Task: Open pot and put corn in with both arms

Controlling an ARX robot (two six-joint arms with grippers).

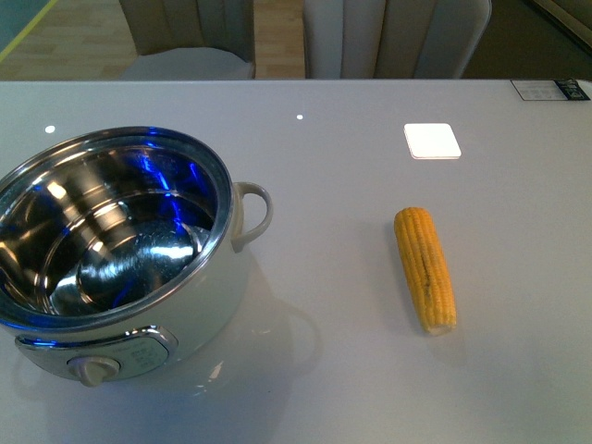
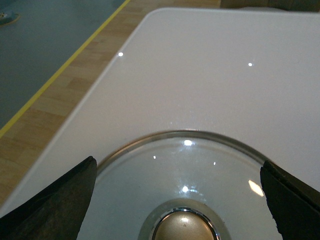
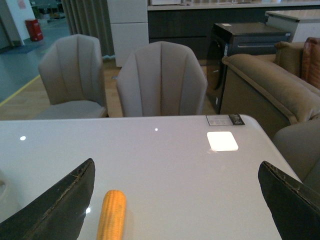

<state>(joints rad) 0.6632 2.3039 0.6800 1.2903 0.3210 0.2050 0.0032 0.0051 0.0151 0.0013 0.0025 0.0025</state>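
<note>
Left gripper (image 2: 176, 164): jaws spread wide, pinching nothing. It hangs over a glass lid (image 2: 150, 175), whose gold knob (image 2: 185, 227) sits between the fingers but apart from both. The lid seems to lie flat on the table (image 1: 351, 370).

Right gripper (image 3: 175, 162): jaws spread, empty.

Pot (image 1: 213, 296): at 9 o'clock on the table, uncovered, steel bowl bare inside. Handle points to 3 o'clock, dial to 6.

Corn (image 1: 425, 268): at 3 o'clock, well apart from the pot, flat on the table, running roughly 12 to 6. It lies near the right gripper, outside its fingers.

Progress, as judged: opening done. Left to do: grasp the corn, carry it toward 9 o'clock, drop it in the pot.
</note>
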